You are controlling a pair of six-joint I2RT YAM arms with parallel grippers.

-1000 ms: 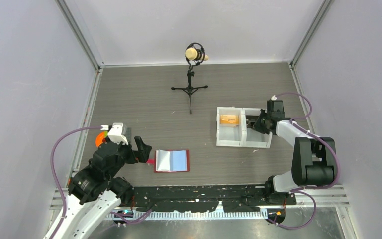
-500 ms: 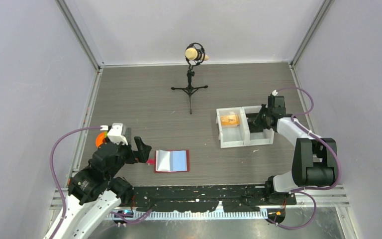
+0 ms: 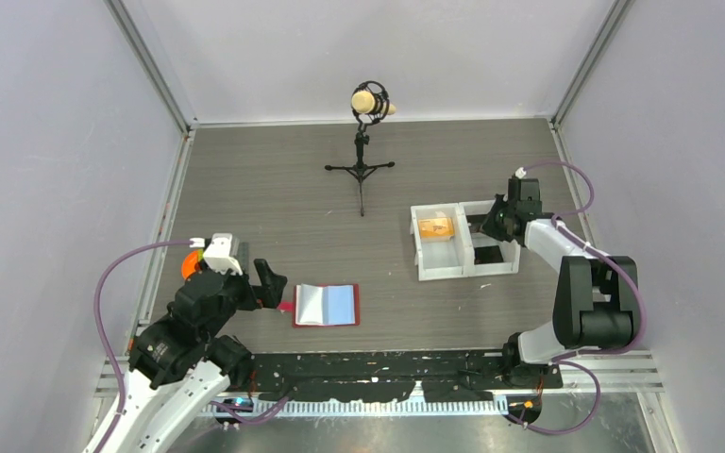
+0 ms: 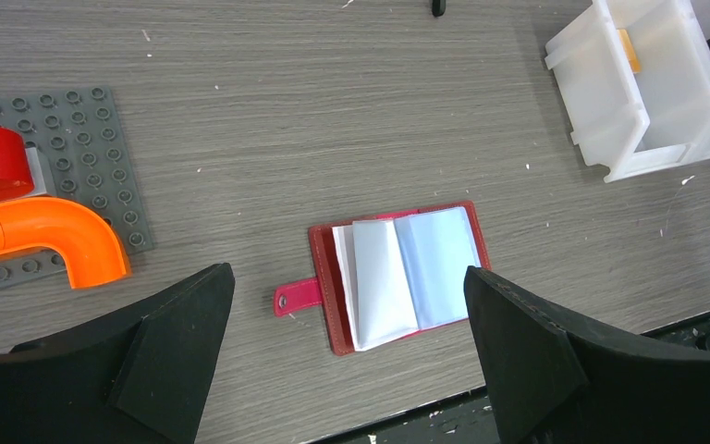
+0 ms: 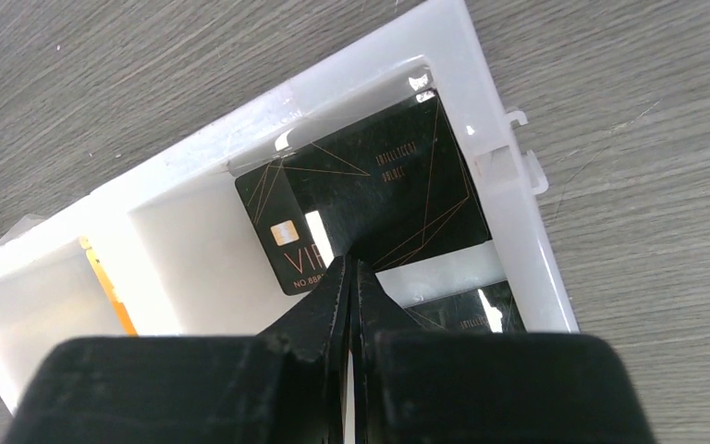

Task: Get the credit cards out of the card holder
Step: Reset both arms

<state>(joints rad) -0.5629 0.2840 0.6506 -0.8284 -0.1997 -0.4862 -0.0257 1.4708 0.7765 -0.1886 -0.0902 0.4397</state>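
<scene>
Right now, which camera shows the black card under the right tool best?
Right wrist: the black card sits mid-frame, gold chip visible, lying under the right tool inside the white tray. Top external shows only the tool over the tray; left wrist catches just part of the tray, no card.

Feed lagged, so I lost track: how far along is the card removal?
Done: the card holder lies open. In hand: nothing; the right claw is shut above a black card in the right compartment of the white tray. Left: move the right claw away; whether the pockets hide more cards cannot be told.
</scene>
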